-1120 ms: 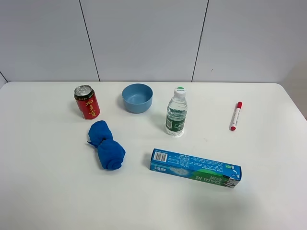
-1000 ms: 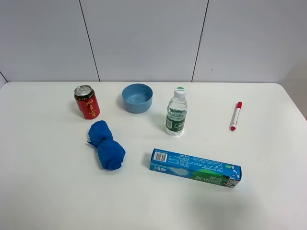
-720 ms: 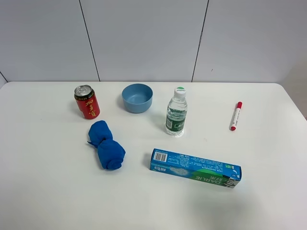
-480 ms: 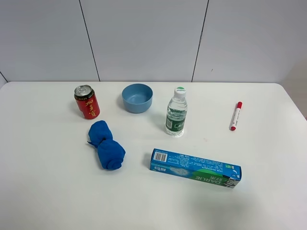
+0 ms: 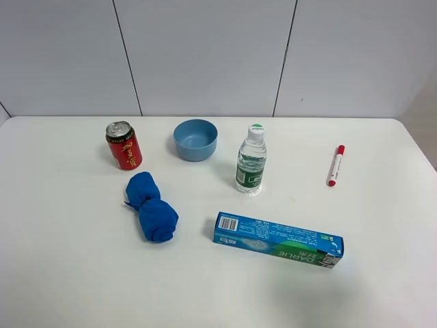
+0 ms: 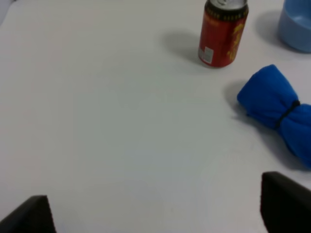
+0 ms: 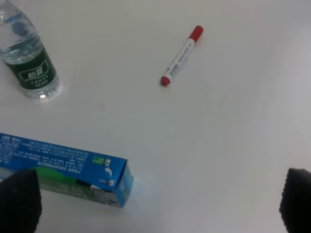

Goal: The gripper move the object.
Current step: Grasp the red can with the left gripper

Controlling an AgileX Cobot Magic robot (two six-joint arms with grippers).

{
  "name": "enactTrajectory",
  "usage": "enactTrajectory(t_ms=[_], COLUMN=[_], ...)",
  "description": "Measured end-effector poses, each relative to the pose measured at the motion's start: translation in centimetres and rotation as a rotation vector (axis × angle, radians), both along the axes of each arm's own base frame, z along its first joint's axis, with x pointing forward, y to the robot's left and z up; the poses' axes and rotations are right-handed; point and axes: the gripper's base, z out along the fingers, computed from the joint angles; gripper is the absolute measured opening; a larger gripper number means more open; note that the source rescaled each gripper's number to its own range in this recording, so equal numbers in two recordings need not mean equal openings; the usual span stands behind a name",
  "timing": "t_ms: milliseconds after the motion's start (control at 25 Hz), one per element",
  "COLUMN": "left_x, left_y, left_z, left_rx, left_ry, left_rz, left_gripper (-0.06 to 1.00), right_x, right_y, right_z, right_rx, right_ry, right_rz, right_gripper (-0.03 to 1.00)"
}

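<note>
The red drink can (image 5: 123,145) with yellow characters stands upright at the back left of the white table (image 5: 68,260). It also shows in the left wrist view (image 6: 223,33), well ahead of my left gripper (image 6: 158,213). That gripper's dark fingertips (image 6: 286,204) stand wide apart with nothing between them. My right gripper (image 7: 158,204) is also open and empty, with its fingertips (image 7: 19,201) at the frame's corners. Neither arm shows in the exterior high view.
A blue rolled cloth (image 5: 152,207) lies just in front of the can. A blue bowl (image 5: 195,152) and a green-labelled water bottle (image 5: 251,164) stand to the can's right. A toothpaste box (image 5: 278,240) lies front centre, and a red marker (image 5: 335,165) at the right.
</note>
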Motion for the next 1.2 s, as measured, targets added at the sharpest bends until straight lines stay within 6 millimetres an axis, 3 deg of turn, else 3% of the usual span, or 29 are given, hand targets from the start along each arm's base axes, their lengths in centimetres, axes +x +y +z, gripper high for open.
enactTrajectory(t_ms=[160, 360, 480, 520, 600, 880, 1200], left_x=[2.4, 7.1, 10.8, 13.4, 15.5, 23.2, 28.3], left_y=[0.1, 0.3, 0.6, 0.8, 0.9, -0.4, -3.7], left_z=[2.1, 5.4, 6.8, 7.3, 7.9, 8.7, 7.7], left_rx=[-0.019, -0.050, -0.057, -0.057, -0.051, -0.032, -0.008], left_ry=[0.087, 0.145, 0.197, 0.247, 0.275, 0.356, 0.408], left_rz=[-0.006, -0.015, -0.018, -0.020, -0.033, -0.121, -0.237], left_gripper=[0.54, 0.54, 0.54, 0.54, 0.54, 0.54, 0.54], right_x=[0.0, 0.0, 0.0, 0.0, 0.0, 0.0, 0.0], right_y=[0.0, 0.0, 0.0, 0.0, 0.0, 0.0, 0.0], right_z=[0.0, 0.0, 0.0, 0.0, 0.0, 0.0, 0.0], right_rx=[0.000, 0.000, 0.000, 0.000, 0.000, 0.000, 0.000], right_ry=[0.000, 0.000, 0.000, 0.000, 0.000, 0.000, 0.000], right_rz=[0.000, 0.000, 0.000, 0.000, 0.000, 0.000, 0.000], right_gripper=[1.00, 1.00, 1.00, 1.00, 1.00, 1.00, 1.00])
